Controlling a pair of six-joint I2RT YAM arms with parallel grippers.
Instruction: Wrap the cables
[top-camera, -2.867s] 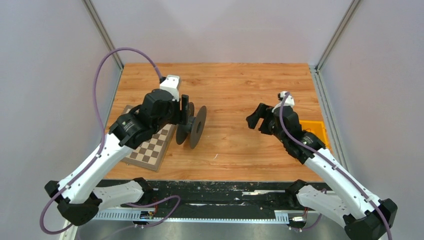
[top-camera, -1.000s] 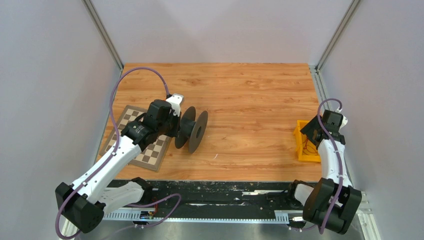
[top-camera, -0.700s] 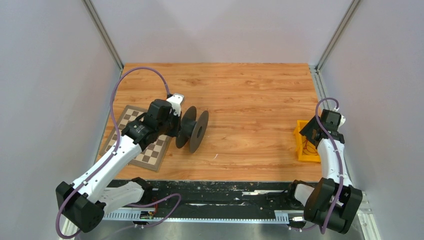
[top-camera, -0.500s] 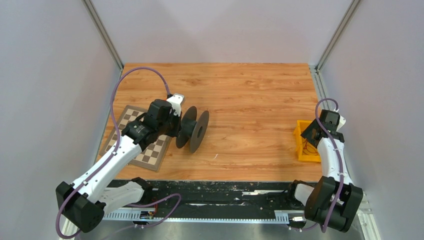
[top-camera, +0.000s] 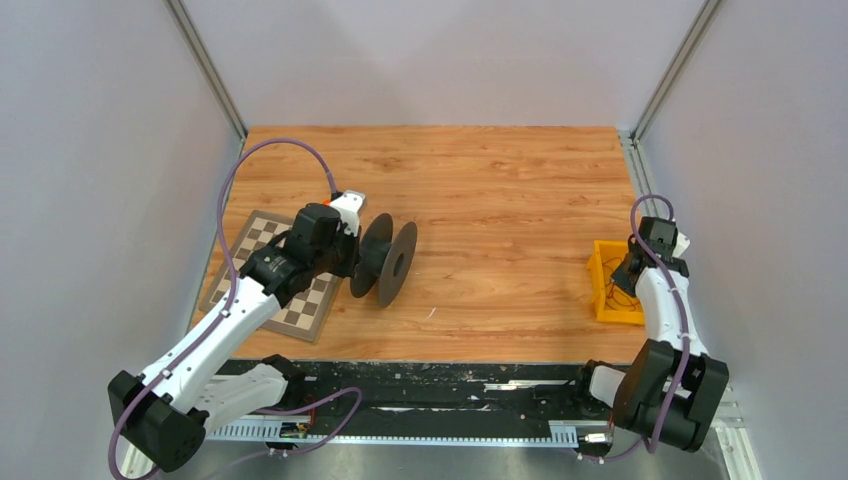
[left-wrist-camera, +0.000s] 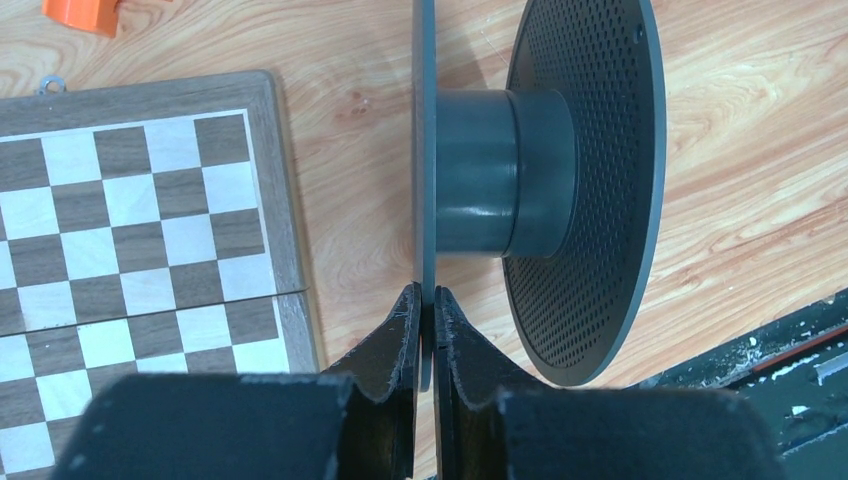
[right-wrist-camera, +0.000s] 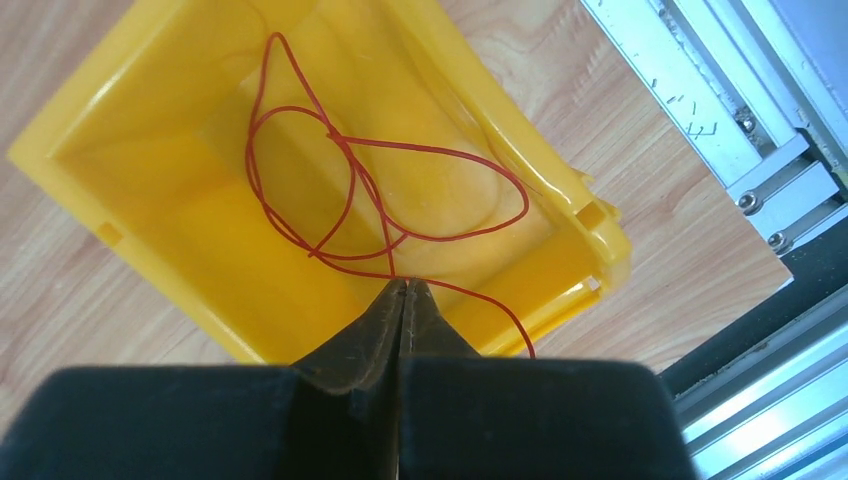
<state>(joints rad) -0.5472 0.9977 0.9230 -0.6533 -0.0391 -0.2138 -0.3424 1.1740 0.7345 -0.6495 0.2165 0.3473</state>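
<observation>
Wood-grain tabletop (top-camera: 500, 180) carries everything. Over it, the left gripper (left-wrist-camera: 421, 308) is clamped on the thin near flange of the black spool (left-wrist-camera: 505, 170), whose hub lies straight ahead of the fingertips. A chessboard (left-wrist-camera: 130, 230) lies to its left. The right gripper (right-wrist-camera: 404, 290) has its fingers pressed together, pinching the red cable (right-wrist-camera: 338, 137). The cable's loose loops spread ahead of the tips inside a yellow bin (right-wrist-camera: 150, 190).
</observation>
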